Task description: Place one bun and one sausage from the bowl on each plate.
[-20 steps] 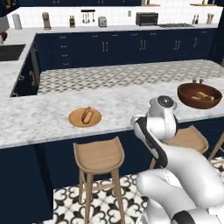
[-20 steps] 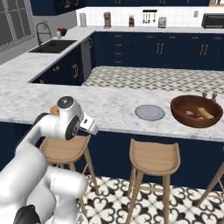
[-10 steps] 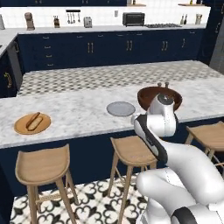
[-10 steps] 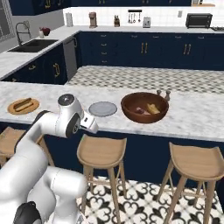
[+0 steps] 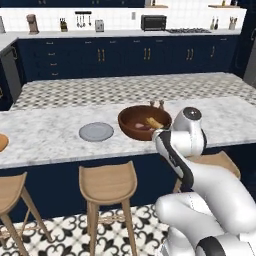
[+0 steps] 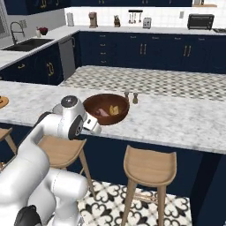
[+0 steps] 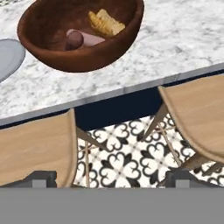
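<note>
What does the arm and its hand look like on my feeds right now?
The arm is glossy white with rounded, bulbous segments and dark grey bands at its joints, plus a round grey cap on the upper joint. The hand ends in two small dark, blocky fingertips. No cables are visible.

The light is even and bright, as in a rendered scene, without a clear source. The marble counter (image 5: 50, 135) looks pale and almost flat, with no strong glare. A soft shadow lies inside the bowl (image 7: 52, 52) and under the stools (image 6: 150, 167). All views are a little soft and grainy; the edges are not distorted.
</note>
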